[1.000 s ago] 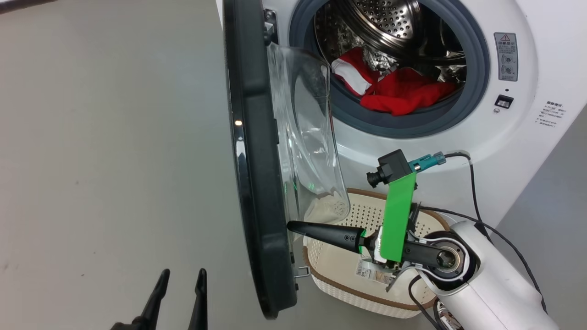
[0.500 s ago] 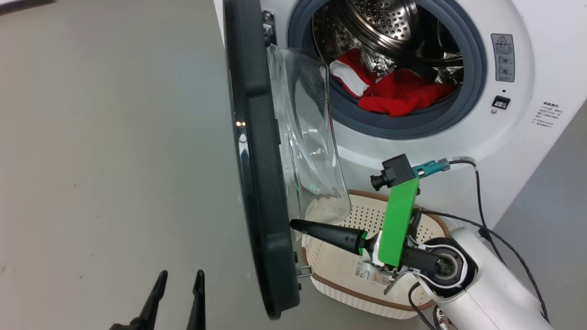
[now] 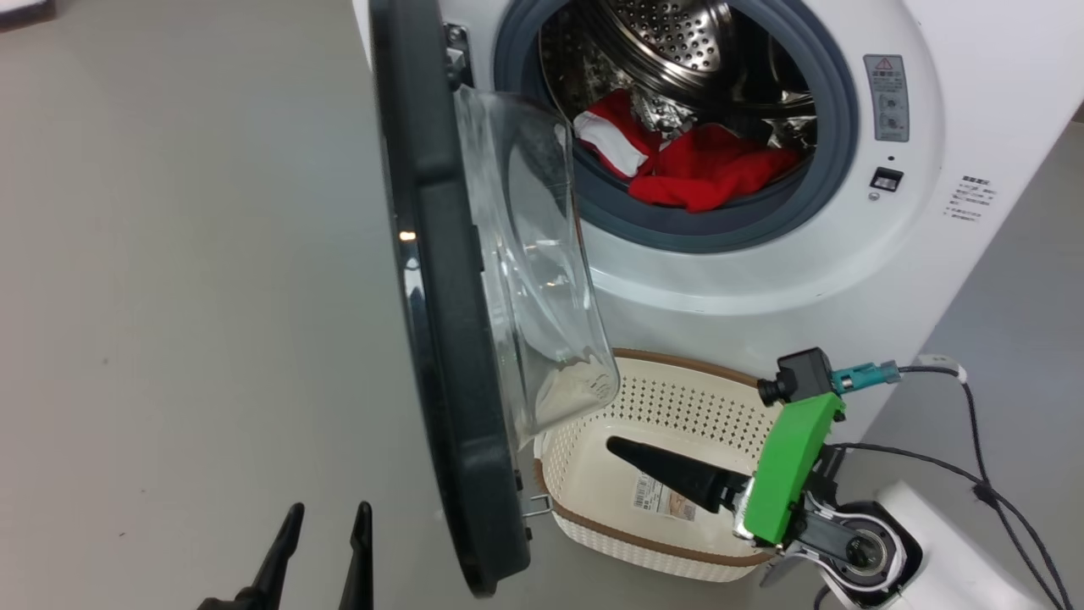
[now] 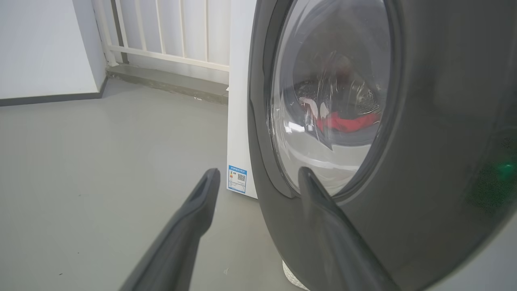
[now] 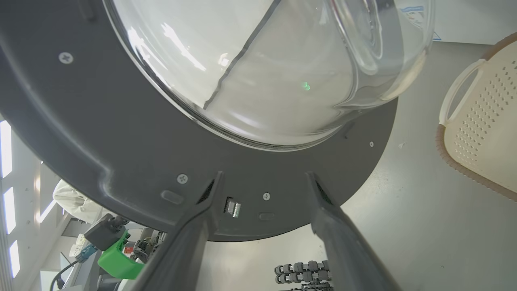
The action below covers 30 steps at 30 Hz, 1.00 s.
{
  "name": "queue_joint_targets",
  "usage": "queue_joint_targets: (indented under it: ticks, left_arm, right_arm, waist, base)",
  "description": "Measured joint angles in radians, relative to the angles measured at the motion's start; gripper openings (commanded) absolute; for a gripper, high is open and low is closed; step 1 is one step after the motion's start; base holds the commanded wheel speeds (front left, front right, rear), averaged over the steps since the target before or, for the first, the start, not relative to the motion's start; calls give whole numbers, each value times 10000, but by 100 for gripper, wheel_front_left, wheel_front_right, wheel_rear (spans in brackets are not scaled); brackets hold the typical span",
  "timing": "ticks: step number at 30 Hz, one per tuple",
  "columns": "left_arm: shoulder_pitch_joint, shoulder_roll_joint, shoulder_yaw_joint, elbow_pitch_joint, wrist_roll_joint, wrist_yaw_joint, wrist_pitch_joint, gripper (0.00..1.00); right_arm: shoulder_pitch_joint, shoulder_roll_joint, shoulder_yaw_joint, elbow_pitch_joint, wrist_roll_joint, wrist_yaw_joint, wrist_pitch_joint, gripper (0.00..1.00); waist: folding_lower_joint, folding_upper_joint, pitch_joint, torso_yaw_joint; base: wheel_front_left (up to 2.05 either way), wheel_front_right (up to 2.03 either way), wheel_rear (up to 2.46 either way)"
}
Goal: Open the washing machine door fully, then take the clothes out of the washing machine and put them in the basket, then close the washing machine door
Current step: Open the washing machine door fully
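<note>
**Head view.** The washing machine (image 3: 762, 288) stands with the washing machine door (image 3: 440, 339) swung out, edge-on to the camera. The door's clear glass bowl (image 3: 525, 254) bulges toward the opening. The clothes (image 3: 703, 169), red with a white panel, lie in the steel drum (image 3: 677, 34), resting against the lower part of the grey rubber ring (image 3: 703, 233). The basket (image 3: 677, 398) sits on the floor (image 3: 169, 254) just before the machine, below the opening and beside the door's lower edge. A paper label (image 3: 665, 501) shows on its bottom. The right gripper (image 3: 622, 449), below a green bracket (image 3: 788, 474), hangs over the basket's inside and points toward the door. It is seen side-on, so its spread cannot be read here. The left gripper (image 3: 329, 512) shows at lower left with fingers apart and nothing between them.

**Left wrist view.** The left gripper's two fingers stand wide apart and empty, facing the door's outer face. One fingertip overlaps the black ring, but whether it touches cannot be told. The clothes show red through the glass. A blue label (image 4: 237, 178) marks the machine's side.

**Right wrist view.** The right gripper's fingers are spread and hold nothing, facing the door's inner face. The latch hook (image 5: 233, 208) lies between them, and the glass bowl is above. The basket's perforated wall and white handle (image 5: 460, 91) show at the right edge.
</note>
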Motion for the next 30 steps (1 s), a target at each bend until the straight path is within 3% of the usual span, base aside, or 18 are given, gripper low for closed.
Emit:
queue_joint_targets:
  ticks: [19, 26, 30]
  left_arm:
    - [-28, -2, 345, 150, 6, -13, 0, 100]
    - [24, 0, 470, 192, 8, -15, 0, 100]
    - [34, -2, 481, 217, 10, -88, 0, 100]
  right_arm:
    - [1109, -1503, 1181, 727, -1149, 0, -4345, 100]
    - [1147, -1833, 2232, 1237, -1962, 2, -6746, 100]
    - [1139, -1841, 2433, 1737, -2374, 2, -7363, 100]
  waist:
    - [0, 0, -108, -656]
    - [0, 0, -209, -807]
    - [0, 0, -260, -862]
  base:
    - [0, 0, 0]
    - [0, 0, 0]
    - [0, 0, 0]
